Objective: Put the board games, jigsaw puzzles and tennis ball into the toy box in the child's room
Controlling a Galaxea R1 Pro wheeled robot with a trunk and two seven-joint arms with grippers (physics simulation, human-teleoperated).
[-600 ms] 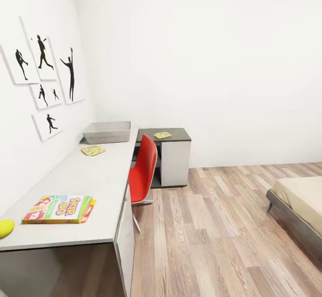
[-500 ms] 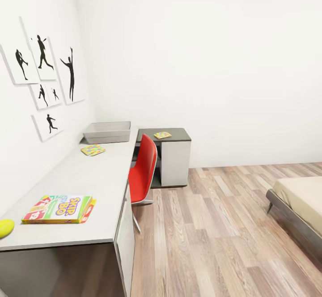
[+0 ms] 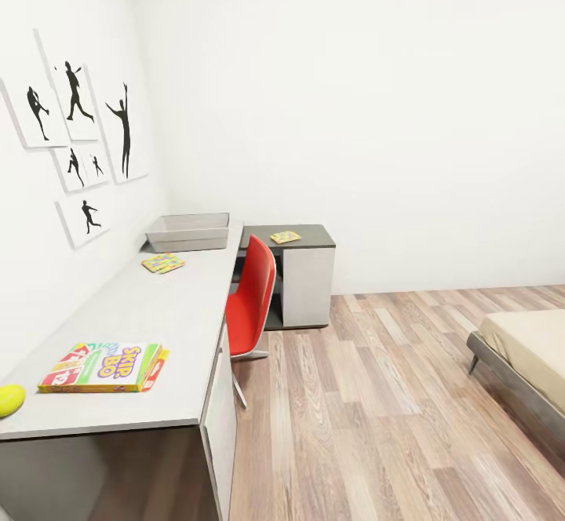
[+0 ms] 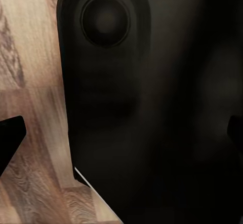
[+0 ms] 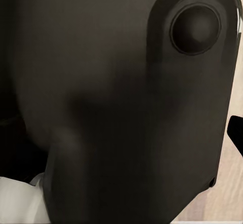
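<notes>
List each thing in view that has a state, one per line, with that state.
toy box: upright at the table's far end, no lid; contents not visible.
SKIP BO board game: flat on the table, outside the box.
tennis ball: on the table's near end.
nearer jigsaw puzzle: flat on the table.
farther jigsaw puzzle: flat on the dark-topped section.
red chair: upright at the table.

One board game [image 3: 105, 366], lettered SKIP BO, one tennis ball [image 3: 10, 400], two jigsaw puzzles [image 3: 163, 263] [image 3: 285, 236] (one lies on the lower dark side unit), one toy box [image 3: 188, 231], one red chair [image 3: 253, 299], one bed [image 3: 527, 364], six silhouette pictures [image 3: 74, 140].
</notes>
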